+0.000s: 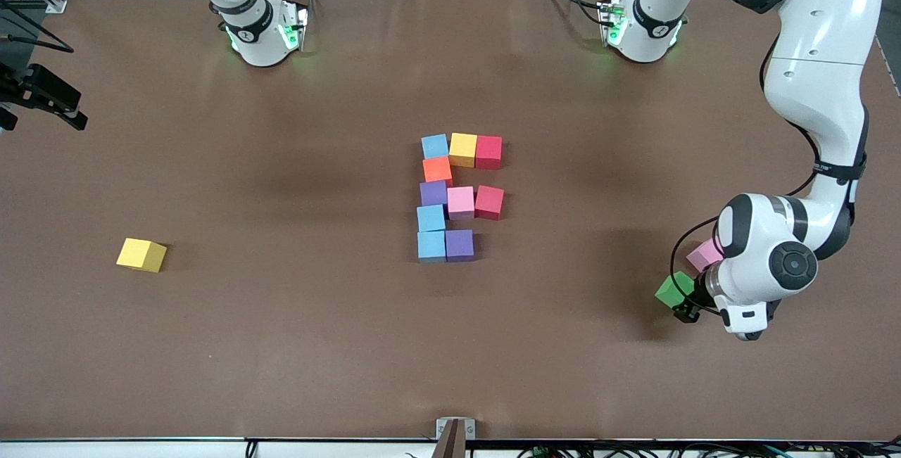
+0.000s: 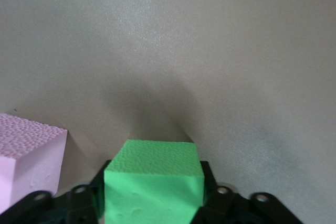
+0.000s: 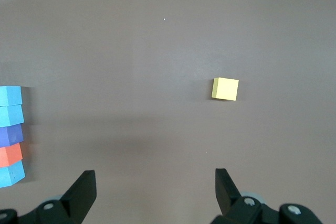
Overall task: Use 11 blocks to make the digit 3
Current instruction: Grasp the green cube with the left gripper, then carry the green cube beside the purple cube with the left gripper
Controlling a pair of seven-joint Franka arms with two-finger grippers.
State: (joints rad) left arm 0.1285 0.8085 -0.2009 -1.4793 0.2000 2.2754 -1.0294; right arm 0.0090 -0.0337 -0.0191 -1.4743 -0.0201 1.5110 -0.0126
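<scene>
The left arm reaches from its base down its end of the table, elbow bent, wrist low, so the left gripper point(image 2: 153, 203) sits at table level on the green block point(image 1: 674, 289). Its fingers point(image 2: 79, 203) are closing on both sides of that block, not yet gripping it. A loose pink block point(image 1: 704, 255) lies just beside the green one, a little farther from the front camera and partly hidden by the wrist. The right arm waits high near its base; the right gripper point(image 3: 155, 190) hangs with fingers wide apart over bare table. The unfinished digit point(image 1: 456, 194) lies mid-table: ten touching cubes, with a gap at the end of its nearest row. Open brown table point(image 1: 577, 345) lies between it and the green block. A yellow block point(image 1: 141, 255) sits alone toward the right arm's end.
</scene>
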